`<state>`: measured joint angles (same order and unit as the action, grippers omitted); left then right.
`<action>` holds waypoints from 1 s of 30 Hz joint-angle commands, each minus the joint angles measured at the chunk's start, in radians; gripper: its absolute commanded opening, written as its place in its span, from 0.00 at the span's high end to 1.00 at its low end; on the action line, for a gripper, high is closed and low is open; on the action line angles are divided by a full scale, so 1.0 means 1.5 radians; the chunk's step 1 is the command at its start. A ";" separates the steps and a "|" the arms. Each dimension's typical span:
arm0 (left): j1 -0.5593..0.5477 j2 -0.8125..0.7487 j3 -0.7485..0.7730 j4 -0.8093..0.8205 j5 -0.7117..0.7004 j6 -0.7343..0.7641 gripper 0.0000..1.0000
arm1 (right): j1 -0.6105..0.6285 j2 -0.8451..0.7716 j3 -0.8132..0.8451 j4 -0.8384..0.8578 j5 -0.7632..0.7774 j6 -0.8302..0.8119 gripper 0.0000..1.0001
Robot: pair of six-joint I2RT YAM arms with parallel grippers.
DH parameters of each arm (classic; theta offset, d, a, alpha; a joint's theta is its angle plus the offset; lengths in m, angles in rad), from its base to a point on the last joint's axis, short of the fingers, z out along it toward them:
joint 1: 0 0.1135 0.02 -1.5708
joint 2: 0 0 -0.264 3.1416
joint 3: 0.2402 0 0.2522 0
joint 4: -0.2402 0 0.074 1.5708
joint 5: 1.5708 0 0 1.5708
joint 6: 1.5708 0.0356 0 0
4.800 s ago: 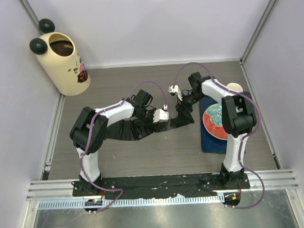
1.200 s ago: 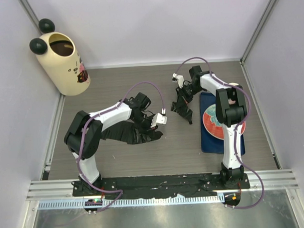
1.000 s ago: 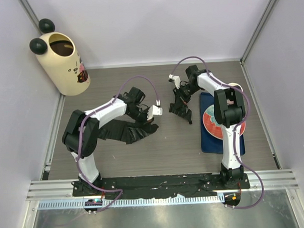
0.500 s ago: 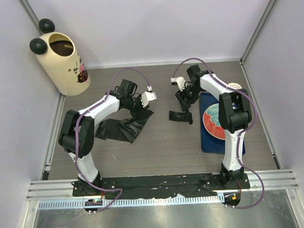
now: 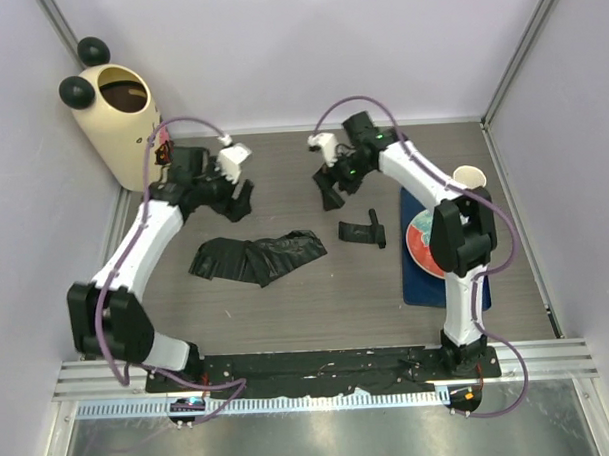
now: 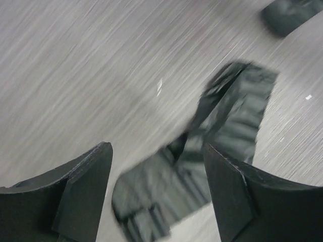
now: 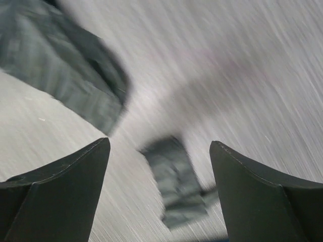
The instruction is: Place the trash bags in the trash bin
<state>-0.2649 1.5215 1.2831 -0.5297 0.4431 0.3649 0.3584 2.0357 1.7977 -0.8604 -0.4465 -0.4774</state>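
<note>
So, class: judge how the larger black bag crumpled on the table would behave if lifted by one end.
Probably floppy: the larger black bag lies flat in crumpled folds, so it would likely drape. Its glossy surface may slip from a pinch. It looks thin, so probably light.

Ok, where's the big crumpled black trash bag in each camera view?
Top external: the big trash bag lies left of centre, between the arms.
Left wrist: the bag fills mid-frame, blurred.
Right wrist: the bag, upper left.
Shared landmark: the smaller black bag, right of it from above, bottom centre at the right wrist.
</note>
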 commanded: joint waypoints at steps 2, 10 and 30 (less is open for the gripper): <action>0.085 -0.161 -0.154 -0.163 -0.080 0.000 0.28 | 0.142 -0.012 0.024 0.017 -0.071 0.023 0.18; 0.108 -0.224 -0.306 -0.154 -0.176 0.040 0.29 | 0.247 0.045 0.002 0.064 -0.076 0.072 0.37; 0.175 0.034 -0.290 0.008 -0.221 0.071 0.78 | 0.253 0.033 -0.204 0.121 0.053 0.065 0.44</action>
<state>-0.0330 1.5288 0.8303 -0.5755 0.0975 0.4393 0.7406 2.1120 1.5608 -0.6308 -0.4297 -0.3668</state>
